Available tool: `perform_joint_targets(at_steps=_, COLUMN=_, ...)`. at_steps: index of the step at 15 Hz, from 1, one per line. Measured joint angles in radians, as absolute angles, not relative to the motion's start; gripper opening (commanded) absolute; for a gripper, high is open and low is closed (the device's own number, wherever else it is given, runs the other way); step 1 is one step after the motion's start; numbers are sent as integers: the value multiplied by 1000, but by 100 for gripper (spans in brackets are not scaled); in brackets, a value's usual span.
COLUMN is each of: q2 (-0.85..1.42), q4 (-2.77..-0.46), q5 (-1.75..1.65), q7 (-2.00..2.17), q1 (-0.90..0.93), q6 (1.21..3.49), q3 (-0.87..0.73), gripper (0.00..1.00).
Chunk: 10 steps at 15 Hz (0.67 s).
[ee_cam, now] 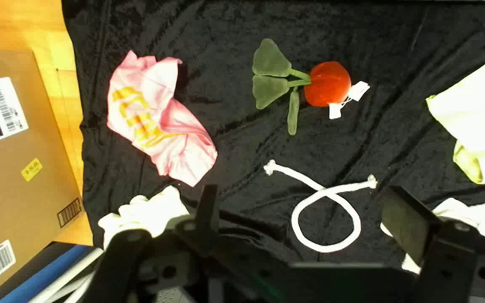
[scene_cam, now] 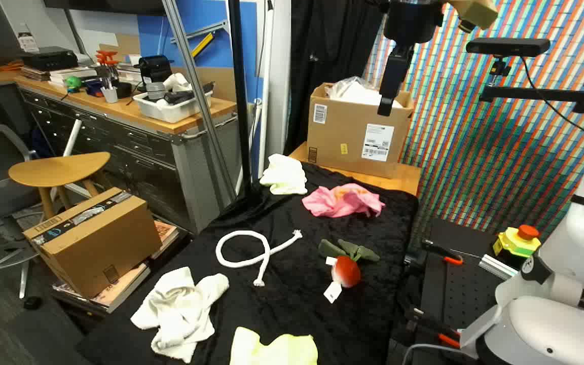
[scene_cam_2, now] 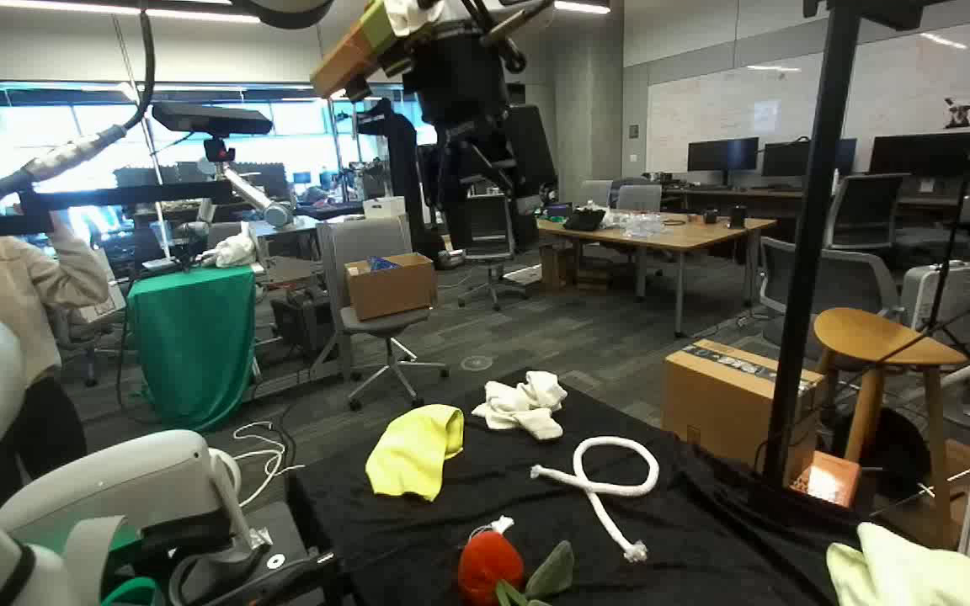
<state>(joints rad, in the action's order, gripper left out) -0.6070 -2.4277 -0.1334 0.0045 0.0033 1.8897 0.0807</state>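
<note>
Item 1: black 2-finger gripper (ee_cam: 301,191), jaws spread wide, nothing held, raised well above the covered surface.

Item 2: thick white rope with frayed ends (ee_cam: 326,192), laid in 1 crossed loop on a creased black velvet cover (ee_cam: 225,25); framed between the jaws in the wrist view, untouched.

Item 3: round red plush vegetable with green fabric leaves (ee_cam: 329,84), near the rope.

Items 4–5: crumpled pink cloth with orange marks (ee_cam: 164,113); crumpled white cloth (scene_cam: 183,309), near the loop.

Risks, as judged: a pinch too low might gather velvet and drag everything on it, the cover seeming unfastened; a hold on 1 strand might let the loop uncurl, nothing tying it; an off-centre descent might land a jaw on the rope, given its narrow, flat lie.
</note>
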Motion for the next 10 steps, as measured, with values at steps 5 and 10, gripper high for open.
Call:
perform_joint_targets(at_steps=5, q2=-607, q4=-2420, q5=-133, q7=5, q1=4, q6=1889, q3=80, gripper=100)
perform_joint_targets(at_steps=10, q2=-553, q4=-2391, q5=-135, q7=9, q1=3, q6=1912, q3=73, gripper=100)
